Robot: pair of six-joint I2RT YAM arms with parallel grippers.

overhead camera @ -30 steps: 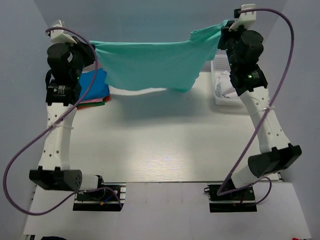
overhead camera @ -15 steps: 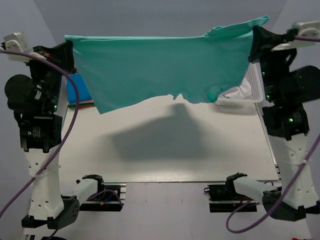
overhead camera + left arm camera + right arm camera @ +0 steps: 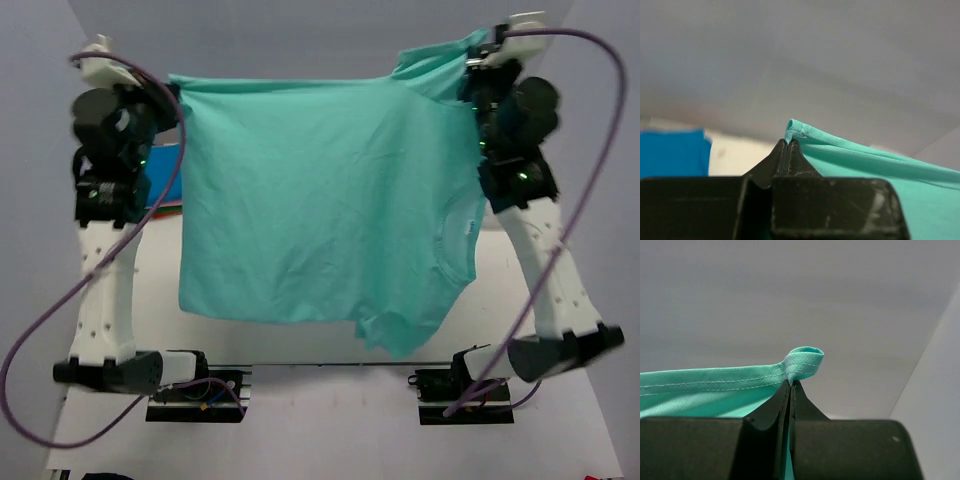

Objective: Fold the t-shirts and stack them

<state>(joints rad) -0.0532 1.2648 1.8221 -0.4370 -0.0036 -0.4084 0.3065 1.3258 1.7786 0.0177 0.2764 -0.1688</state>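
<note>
The left gripper (image 3: 788,150) pinches a folded edge of the teal-green t-shirt (image 3: 880,170), fingertips pressed together. The cloth trails off to its right. Bright blue cloth (image 3: 670,152) lies to its left.

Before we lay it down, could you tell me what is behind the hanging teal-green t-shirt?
Left of the teal-green t-shirt a bit of bright blue cloth shows, and a strip of table below its hem. Everything else there is covered.
</note>
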